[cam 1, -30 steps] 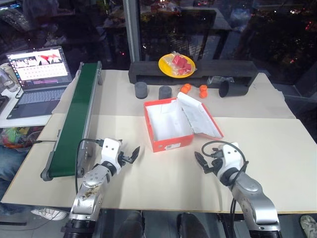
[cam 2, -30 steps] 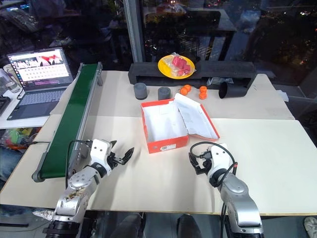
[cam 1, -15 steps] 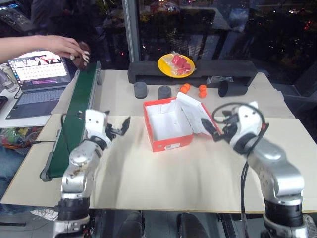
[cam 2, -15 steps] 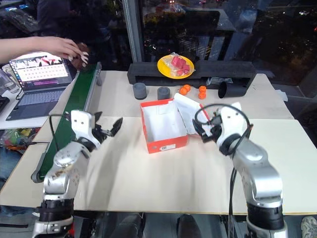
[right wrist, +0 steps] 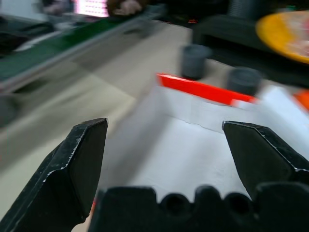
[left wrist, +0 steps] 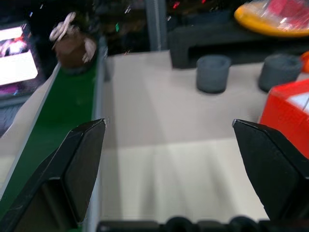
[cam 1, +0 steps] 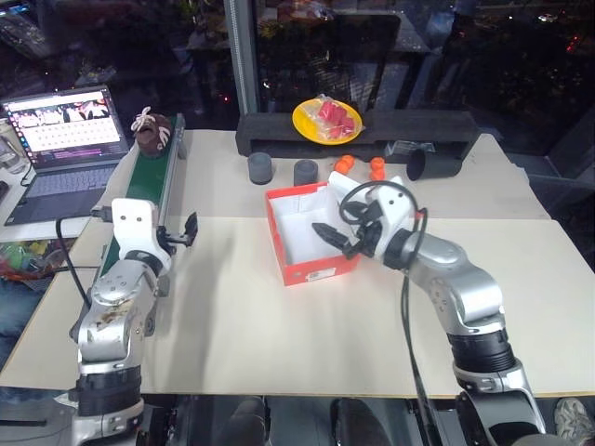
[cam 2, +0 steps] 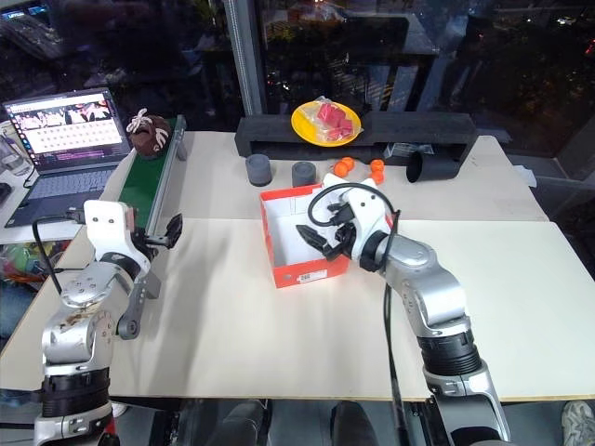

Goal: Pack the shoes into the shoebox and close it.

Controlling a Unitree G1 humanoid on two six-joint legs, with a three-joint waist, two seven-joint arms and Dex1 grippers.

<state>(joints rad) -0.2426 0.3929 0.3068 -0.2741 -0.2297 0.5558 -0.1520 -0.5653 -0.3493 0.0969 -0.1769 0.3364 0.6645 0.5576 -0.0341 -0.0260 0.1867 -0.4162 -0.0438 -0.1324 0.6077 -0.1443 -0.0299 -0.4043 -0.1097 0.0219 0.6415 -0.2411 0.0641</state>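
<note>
A: Shoe [cam 1: 152, 132] position?
B: One sits at the conveyor belt's [cam 1: 139, 200] far end, near the worktop's far left corner. The shoebox [cam 1: 305, 269] stands mid-worktop, lid open.
A: Claws?
B: The left gripper [cam 1: 186, 229] and the right gripper [cam 1: 337, 239] both gape, empty; the right hangs over the box.

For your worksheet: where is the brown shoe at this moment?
In the head views the brown shoe sits at the far end of the green conveyor belt, on the robot's left, beside the open laptop and well apart from the shoebox.
</note>
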